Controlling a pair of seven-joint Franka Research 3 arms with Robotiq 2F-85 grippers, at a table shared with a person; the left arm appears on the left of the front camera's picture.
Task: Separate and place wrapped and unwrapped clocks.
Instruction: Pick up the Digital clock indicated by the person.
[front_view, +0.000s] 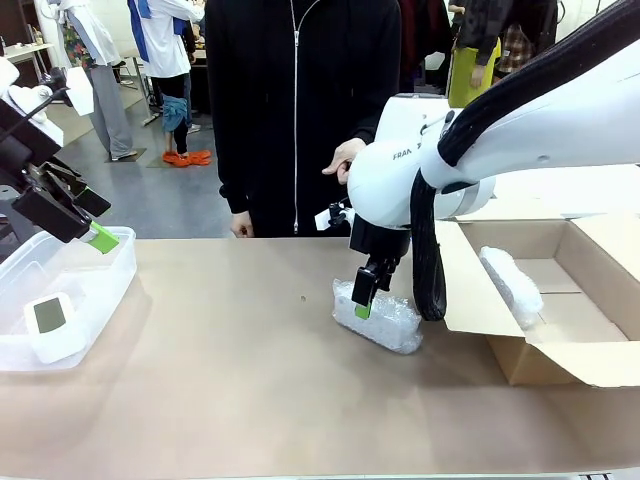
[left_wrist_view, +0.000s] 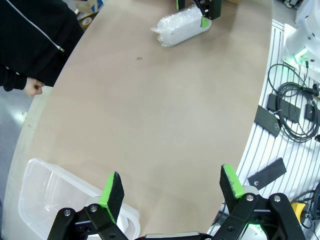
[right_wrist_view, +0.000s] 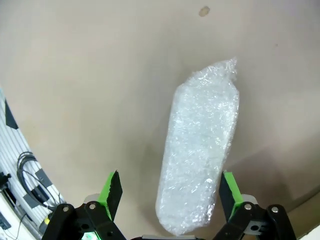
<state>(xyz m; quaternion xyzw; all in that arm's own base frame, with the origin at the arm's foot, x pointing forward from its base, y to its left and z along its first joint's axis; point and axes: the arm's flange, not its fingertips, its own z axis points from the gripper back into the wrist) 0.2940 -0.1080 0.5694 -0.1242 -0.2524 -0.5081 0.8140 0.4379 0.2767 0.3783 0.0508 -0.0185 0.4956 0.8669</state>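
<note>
**Surfaces and materials on the table**

The table (front_view: 230, 380) is a matt, smooth tan sheet. The wrapped bundle (right_wrist_view: 200, 150) is in whitish, bumpy, faintly glossy bubble wrap, as is the second bundle (front_view: 510, 285) inside the plain brown cardboard box (front_view: 600, 350). The bin (front_view: 95, 300) is clear, smooth plastic; the clock (front_view: 52, 325) in it is white plastic with a dull grey-green screen.

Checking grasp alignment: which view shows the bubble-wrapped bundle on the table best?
The right wrist view: the bundle runs lengthwise between the open right tool, its whole outline visible. In the front view the tool covers part of it. The left wrist view shows it small, at the top edge.
</note>
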